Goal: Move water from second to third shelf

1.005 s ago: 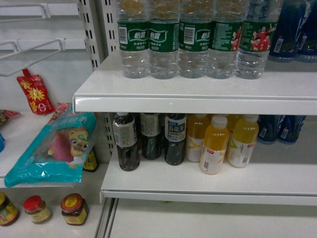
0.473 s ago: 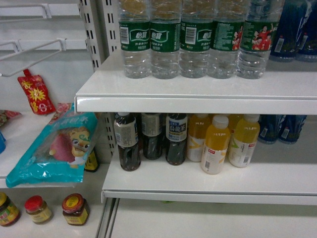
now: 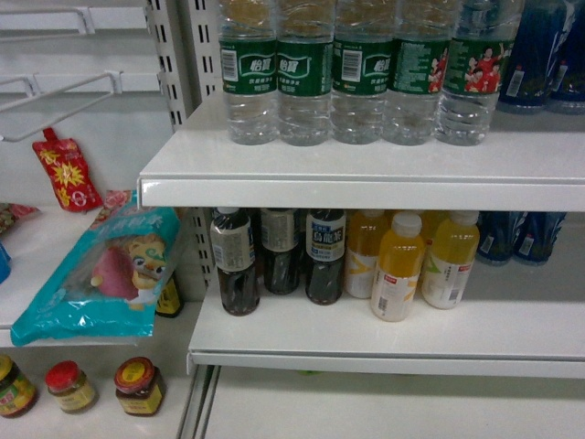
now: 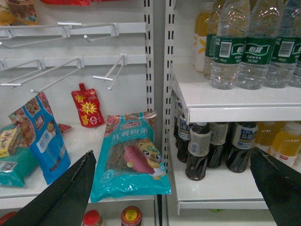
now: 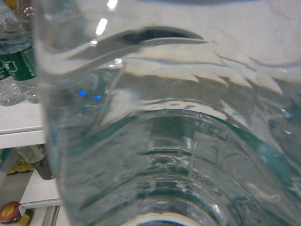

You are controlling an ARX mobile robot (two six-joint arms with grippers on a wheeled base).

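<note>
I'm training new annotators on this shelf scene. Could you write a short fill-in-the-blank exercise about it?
1. The water bottles wear ____ labels.
2. The yellow juice bottles stand on the shelf ____ the water bottles.
3. The left gripper is ____.
4. The right wrist view is filled by a clear ____.

Missing words: green; below; open; bottle

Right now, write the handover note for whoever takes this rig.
Left hand: open, empty, facing the shelves.
Right hand: not visible. A water bottle fills its wrist camera, so it is probably gripped, but that is unconfirmed.
Five water bottles stand in a row on the upper shelf.
Done: seemingly the pick.
Left: confirm the grip, then set the bottle on the third shelf.
</note>
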